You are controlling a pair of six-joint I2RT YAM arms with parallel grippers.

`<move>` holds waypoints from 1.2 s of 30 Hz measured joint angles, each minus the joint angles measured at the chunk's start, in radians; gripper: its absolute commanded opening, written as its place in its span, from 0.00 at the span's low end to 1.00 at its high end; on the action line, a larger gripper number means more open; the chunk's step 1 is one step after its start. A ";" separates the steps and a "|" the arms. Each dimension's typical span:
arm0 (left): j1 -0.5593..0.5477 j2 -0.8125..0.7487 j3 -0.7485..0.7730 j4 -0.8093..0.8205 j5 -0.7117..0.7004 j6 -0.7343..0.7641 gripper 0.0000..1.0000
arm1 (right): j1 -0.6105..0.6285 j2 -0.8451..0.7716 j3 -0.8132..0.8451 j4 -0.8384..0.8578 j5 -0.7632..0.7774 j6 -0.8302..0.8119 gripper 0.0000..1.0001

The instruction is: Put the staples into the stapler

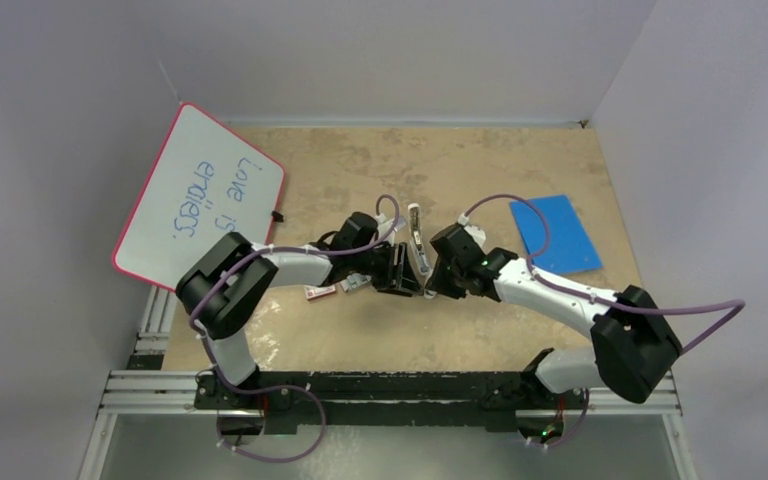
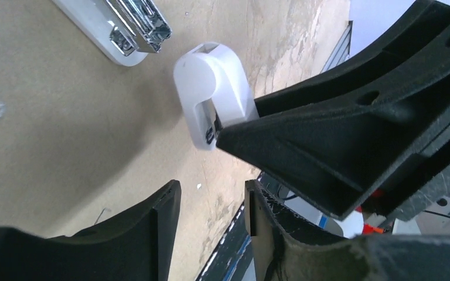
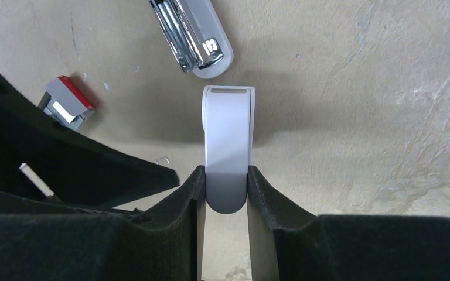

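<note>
Here the stapler (image 3: 196, 35) lies flat on the table (image 1: 380, 170), metal side up, its long way pointing away from the arms. The right gripper (image 3: 225, 175) squeezes a short white piece (image 3: 228, 129) just beside the stapler's end. The left gripper (image 2: 211, 196) has its fingers apart, holding nothing. A small red box (image 3: 67, 105) nearby may hold something grey.

Centre of the desk (image 1: 360, 160) is tight. My right end effector (image 3: 224, 172), clamped on the short white piece (image 3: 228, 134), sits hard against my left end effector (image 2: 211, 187), whose fingers stand slightly parted with nothing between. The stapler (image 3: 194, 35) lies just past the piece's tip, only a thin strip of bare board between, and a small red-and-grey object (image 3: 67, 104) crowds the left finger's far side. Wider room: the desk's far half, between the whiteboard (image 1: 200, 195) at left and the blue sheet (image 1: 555, 233) at right.
</note>
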 measured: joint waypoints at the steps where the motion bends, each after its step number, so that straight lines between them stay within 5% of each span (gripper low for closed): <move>1: -0.008 0.013 0.002 0.012 0.000 -0.010 0.41 | 0.000 -0.002 -0.006 0.001 -0.005 0.003 0.17; 10: -0.022 0.095 0.003 0.092 -0.011 -0.083 0.23 | -0.005 -0.008 -0.045 0.042 -0.051 0.025 0.17; 36: -0.062 0.192 0.089 0.043 -0.104 -0.072 0.17 | -0.031 -0.055 -0.060 -0.003 -0.083 0.027 0.16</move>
